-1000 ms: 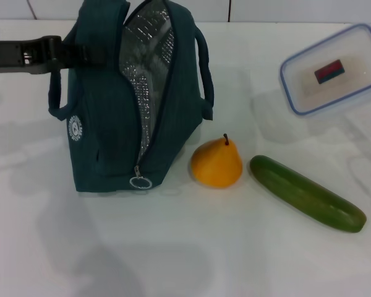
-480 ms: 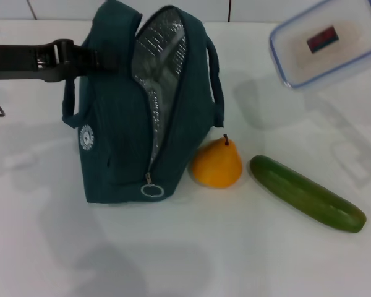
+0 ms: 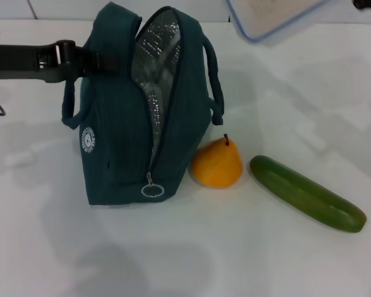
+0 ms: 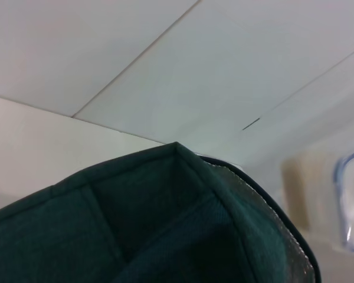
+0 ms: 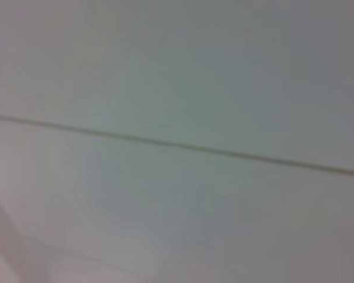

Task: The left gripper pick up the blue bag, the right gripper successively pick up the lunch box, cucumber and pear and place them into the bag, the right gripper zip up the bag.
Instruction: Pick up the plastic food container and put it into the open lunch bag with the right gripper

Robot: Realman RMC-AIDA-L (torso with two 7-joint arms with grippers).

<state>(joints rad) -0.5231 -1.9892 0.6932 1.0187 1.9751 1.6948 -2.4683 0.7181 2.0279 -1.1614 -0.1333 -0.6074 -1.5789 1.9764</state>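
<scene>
Table: smooth white tabletop [image 3: 173, 260], glossy, faint shadows.
Wall: pale panelled wall [image 4: 236, 65], thin dark seams.

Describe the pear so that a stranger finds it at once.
Find the tall blue bag standing open on the white table. The pear sits against its base, between the bag and the long green cucumber. It alone is orange-yellow, squat, with a short dark stem.

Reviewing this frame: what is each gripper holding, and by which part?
The left gripper holds the blue bag by its upper left side. The lunch box is lifted at the view's top edge; the right gripper's hold on it cannot be seen.
</scene>
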